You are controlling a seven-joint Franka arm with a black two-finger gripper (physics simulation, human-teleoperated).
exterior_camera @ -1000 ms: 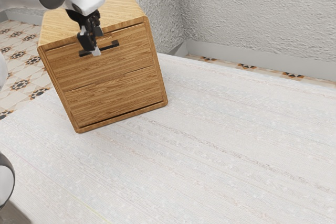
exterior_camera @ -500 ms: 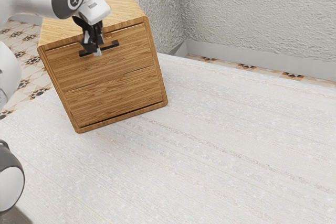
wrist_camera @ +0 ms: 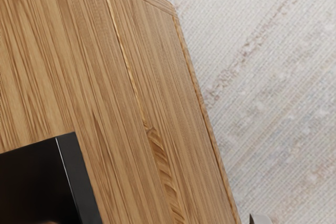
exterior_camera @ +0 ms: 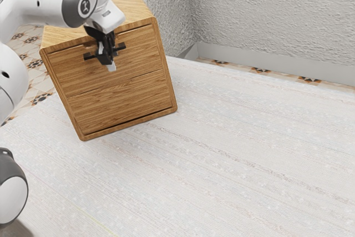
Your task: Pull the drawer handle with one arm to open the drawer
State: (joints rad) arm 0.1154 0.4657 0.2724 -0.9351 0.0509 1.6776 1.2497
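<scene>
A wooden cabinet (exterior_camera: 119,90) with two drawer fronts stands at the exterior view's upper left. Its top drawer (exterior_camera: 138,45) carries a black bar handle (exterior_camera: 89,56) and sits flush with the cabinet front. My black gripper (exterior_camera: 108,54) reaches down from the white arm and lies right over the handle's middle, its tip just below the bar. In the wrist view the handle (wrist_camera: 37,182) looms large and dark under my hand against the drawer's wood grain (wrist_camera: 79,77).
The cabinet rests on a pale woven, cloth-like surface (exterior_camera: 238,154) that stretches wide toward the exterior view's right. Grey rough walls (exterior_camera: 266,9) close the back. Patterned tiles (exterior_camera: 22,87) lie on the exterior view's left of the cabinet.
My gripper has slid along the handle toward the exterior view's right and dropped a little lower across the bar. The drawer front has not moved.
</scene>
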